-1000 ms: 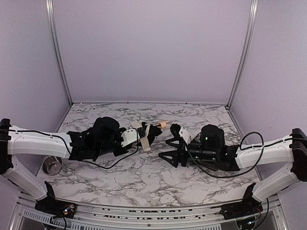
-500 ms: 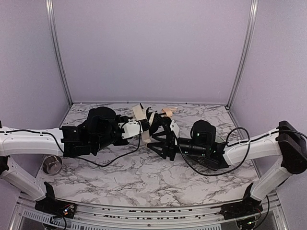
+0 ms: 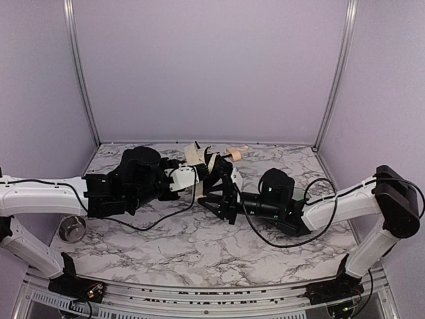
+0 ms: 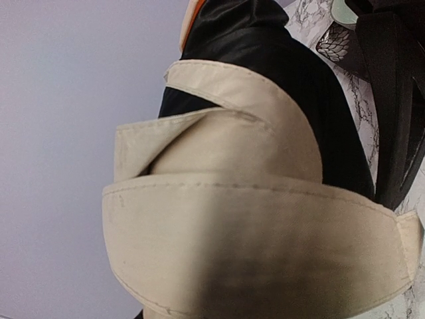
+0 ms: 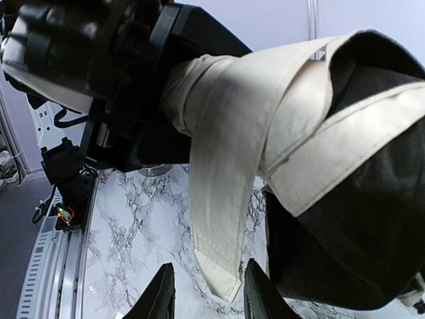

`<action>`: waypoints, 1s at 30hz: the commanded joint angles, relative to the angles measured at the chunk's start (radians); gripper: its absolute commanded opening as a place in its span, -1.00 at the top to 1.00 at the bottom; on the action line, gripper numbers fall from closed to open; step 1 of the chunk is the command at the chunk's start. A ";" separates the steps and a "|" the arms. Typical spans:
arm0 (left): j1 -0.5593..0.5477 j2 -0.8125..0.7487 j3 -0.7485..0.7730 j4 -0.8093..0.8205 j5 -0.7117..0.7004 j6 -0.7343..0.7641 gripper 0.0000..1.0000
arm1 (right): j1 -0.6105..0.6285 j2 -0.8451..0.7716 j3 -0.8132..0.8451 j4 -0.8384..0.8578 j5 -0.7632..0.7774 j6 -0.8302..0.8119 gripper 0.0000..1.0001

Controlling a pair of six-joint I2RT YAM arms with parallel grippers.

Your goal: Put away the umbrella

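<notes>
Marble bench (image 3: 186, 249), lavender walls (image 3: 212, 66). Far left: metal cup (image 3: 72, 229) on the bench beside my left arm. My left fingers (image 3: 188, 177) are clamped on the umbrella (image 3: 196, 158), holding it off the bench at centre back. Left wrist view is mostly beige fabric over black lining. Tan handle (image 3: 234, 153) sticks out at the umbrella's right end. Beige strap (image 5: 216, 219) hangs down from the bundle, its tip between my right fingers (image 3: 215, 188). Those stand apart, nothing gripped. Can't tell if the strap touches either one.
</notes>
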 commanded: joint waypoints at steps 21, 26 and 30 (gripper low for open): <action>-0.008 -0.007 0.050 0.096 0.025 -0.020 1.00 | 0.025 0.111 0.143 0.098 -0.045 0.037 0.23; -0.009 -0.007 0.046 0.098 0.025 -0.029 1.00 | 0.024 0.129 0.166 0.094 -0.068 0.042 0.71; 0.002 -0.008 0.044 0.096 0.011 -0.039 1.00 | 0.020 0.101 0.122 0.121 -0.049 0.065 1.00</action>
